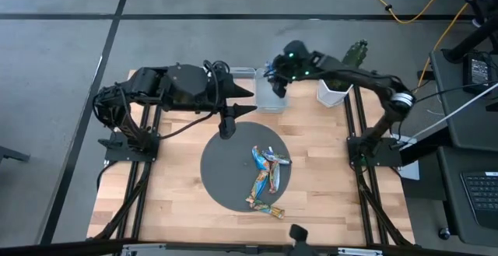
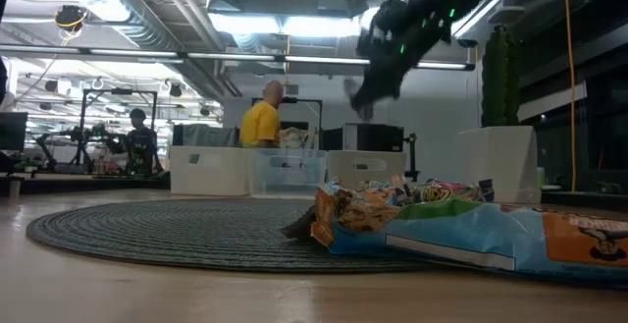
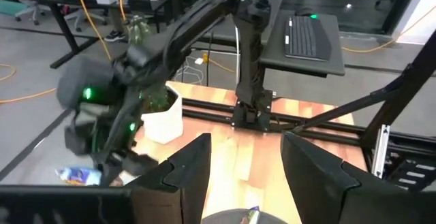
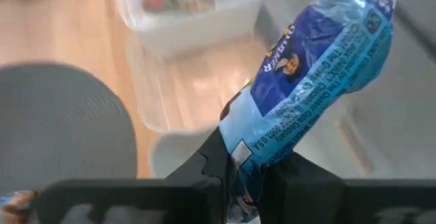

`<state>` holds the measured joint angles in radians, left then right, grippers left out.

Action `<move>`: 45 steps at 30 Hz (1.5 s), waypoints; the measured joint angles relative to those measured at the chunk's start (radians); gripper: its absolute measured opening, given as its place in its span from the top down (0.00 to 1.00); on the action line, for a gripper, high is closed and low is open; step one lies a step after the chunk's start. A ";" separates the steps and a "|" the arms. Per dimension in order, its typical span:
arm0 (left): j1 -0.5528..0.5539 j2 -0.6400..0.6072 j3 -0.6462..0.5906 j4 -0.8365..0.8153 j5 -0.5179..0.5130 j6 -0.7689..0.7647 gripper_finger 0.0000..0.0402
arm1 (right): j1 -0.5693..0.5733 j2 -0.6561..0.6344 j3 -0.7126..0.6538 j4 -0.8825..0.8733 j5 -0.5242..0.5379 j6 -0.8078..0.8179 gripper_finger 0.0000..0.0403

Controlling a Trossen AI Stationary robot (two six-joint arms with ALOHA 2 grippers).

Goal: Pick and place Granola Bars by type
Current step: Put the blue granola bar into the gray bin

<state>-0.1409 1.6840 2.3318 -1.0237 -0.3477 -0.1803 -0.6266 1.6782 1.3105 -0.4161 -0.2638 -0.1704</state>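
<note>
Closest to the low camera lies a blue-wrapped granola bar (image 2: 491, 235), cut off at the picture's 3 o'clock edge, with more crinkled bars (image 2: 378, 210) heaped behind it on the round dark mat (image 2: 147, 230). From above, that pile of bars (image 1: 267, 180) sits toward 4 o'clock on the mat (image 1: 226, 170), which covers the middle of the wooden worktop (image 1: 319, 178). The right tool (image 1: 274, 77) hangs in the air at about 12 o'clock from the mat, over a clear bin (image 1: 264, 99) at the worktop's far edge; its fingers are pressed onto one blue bar (image 4: 306, 81), which sticks out past the fingertips in the right wrist view, and a second clear bin (image 4: 194, 9) with blurred contents shows beyond it. A white container (image 1: 333, 94) stands at 3 o'clock from the clear bin. The left tool (image 1: 226, 128) hangs high in the air near the mat's 12 o'clock side as seen from above, its fingers (image 3: 180, 176) spread apart with nothing between them. In the left wrist view the right arm is smeared and what it grips is hard to make out. In the low view white bins (image 2: 211, 169) line the far edge, and a person in a yellow top (image 2: 261, 122) shows in the room behind, partly hidden by them.
</note>
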 joint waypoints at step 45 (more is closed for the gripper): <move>-0.002 -0.256 -0.117 -0.547 -0.401 -0.274 0.58 | 0.566 -0.333 -0.395 -0.216 0.215 0.131 0.45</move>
<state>-0.1432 1.4283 2.2149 -1.5707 -0.7490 -0.4540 -0.0605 1.3450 0.9156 -0.6316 -0.0483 -0.0394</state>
